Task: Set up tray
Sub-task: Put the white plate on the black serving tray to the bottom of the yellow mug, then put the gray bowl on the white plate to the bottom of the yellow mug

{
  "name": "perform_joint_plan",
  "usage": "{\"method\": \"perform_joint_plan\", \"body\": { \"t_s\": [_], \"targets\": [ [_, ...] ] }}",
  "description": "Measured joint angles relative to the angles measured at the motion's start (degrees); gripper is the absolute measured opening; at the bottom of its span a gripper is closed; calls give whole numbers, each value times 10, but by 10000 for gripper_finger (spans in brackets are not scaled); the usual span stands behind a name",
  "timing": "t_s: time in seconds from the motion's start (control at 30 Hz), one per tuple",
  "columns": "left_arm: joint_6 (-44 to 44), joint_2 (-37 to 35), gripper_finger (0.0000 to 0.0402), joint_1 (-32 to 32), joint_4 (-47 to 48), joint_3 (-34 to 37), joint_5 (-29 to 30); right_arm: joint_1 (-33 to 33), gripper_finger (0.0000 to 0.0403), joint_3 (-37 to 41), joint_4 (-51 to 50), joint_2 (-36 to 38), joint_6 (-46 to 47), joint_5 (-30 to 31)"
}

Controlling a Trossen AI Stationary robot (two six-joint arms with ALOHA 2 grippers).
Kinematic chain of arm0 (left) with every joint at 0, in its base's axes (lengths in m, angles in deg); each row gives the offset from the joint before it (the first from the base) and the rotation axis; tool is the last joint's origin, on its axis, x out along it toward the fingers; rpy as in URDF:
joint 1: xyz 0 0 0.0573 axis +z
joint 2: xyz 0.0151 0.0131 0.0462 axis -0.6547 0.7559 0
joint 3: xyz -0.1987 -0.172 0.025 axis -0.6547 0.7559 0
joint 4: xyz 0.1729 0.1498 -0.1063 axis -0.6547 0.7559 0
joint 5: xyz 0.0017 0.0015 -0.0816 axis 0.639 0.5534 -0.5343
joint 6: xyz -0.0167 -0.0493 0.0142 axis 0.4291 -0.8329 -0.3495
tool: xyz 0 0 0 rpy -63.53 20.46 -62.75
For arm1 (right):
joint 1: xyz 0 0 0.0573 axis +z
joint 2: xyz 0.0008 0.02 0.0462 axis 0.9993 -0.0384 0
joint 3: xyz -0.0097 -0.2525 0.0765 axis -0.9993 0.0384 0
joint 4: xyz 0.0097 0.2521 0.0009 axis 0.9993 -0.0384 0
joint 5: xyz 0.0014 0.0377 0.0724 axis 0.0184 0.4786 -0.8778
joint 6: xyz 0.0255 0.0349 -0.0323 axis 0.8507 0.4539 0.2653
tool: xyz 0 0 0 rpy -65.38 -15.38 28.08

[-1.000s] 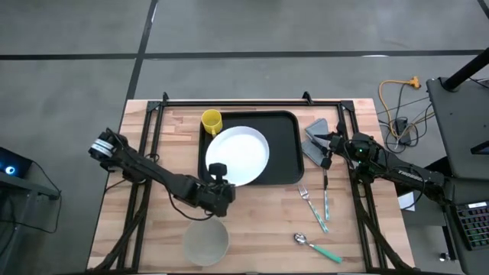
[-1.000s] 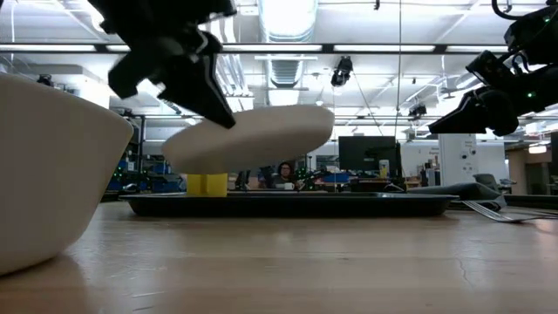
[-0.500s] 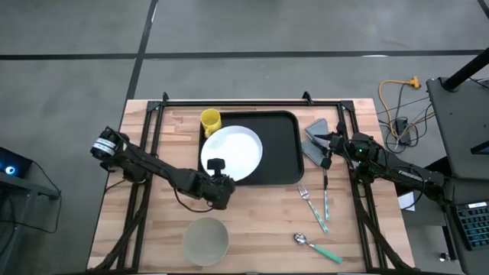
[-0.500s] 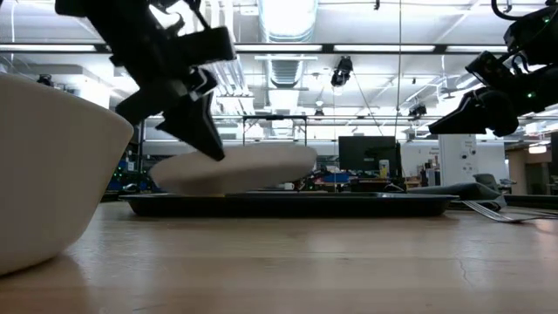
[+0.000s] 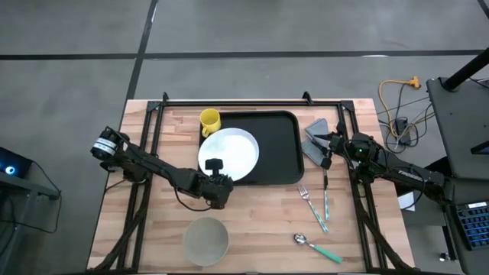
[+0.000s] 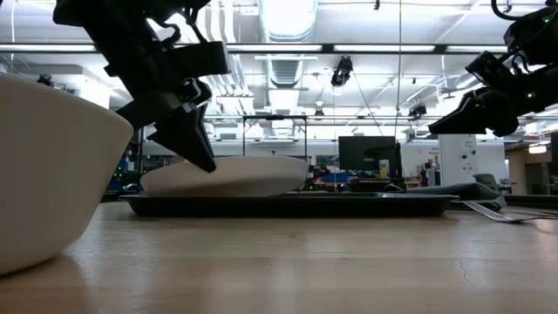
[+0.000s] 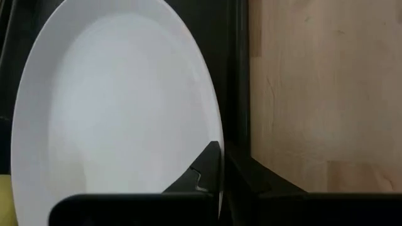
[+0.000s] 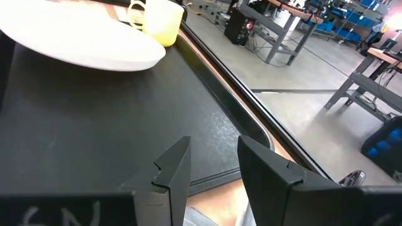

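The black tray point(image 5: 284, 149) lies at the table's far middle. In its left half is a round white plate point(image 5: 229, 153), which shows low and almost level point(image 6: 227, 174). My left gripper point(image 5: 216, 169) is shut on the plate's near rim. A yellow cup point(image 5: 211, 121) stands in the tray's far left corner. My right gripper point(image 5: 325, 141) hovers open over a grey cloth point(image 5: 313, 145) at the tray's right edge. Nothing is between its fingers point(image 8: 213, 150). My left gripper pinches the plate's near rim point(image 7: 210, 129) between its two fingers, one finger point(image 7: 200, 174) over the plate's top and the other outside the edge. The fingers slant down from the table's near side. The plate sits low in the tray, almost level.
A pale bowl point(image 5: 206, 241) stands at the near edge in front of my left arm. A fork point(image 5: 306, 195), a teal-handled utensil point(image 5: 325, 205) and a teal-handled spoon point(image 5: 317, 247) lie on the bare wood at the near right. Metal frame bars run along the table's sides.
My left gripper has gone down and a little toward the table's left edge, still shut on the plate. The plate hung tilted above the tray and has come down almost level into the tray's left half.
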Motion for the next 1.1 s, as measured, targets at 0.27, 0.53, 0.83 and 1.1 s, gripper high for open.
{"method": "perform_joint_plan", "body": {
  "t_s": [0.27,0.53,0.83,1.1],
  "targets": [
    [-4,0,0,8,-2,8,-2,0,123,0,0,0,0,0],
    [-34,0,16,18,0,30,-4,0,123,0,0,0,0,0],
    [-50,1,65,19,0,31,0,0,123,0,0,0,0,0],
    [-51,1,108,18,3,13,0,0,123,0,0,0,0,0]
  ]
}}
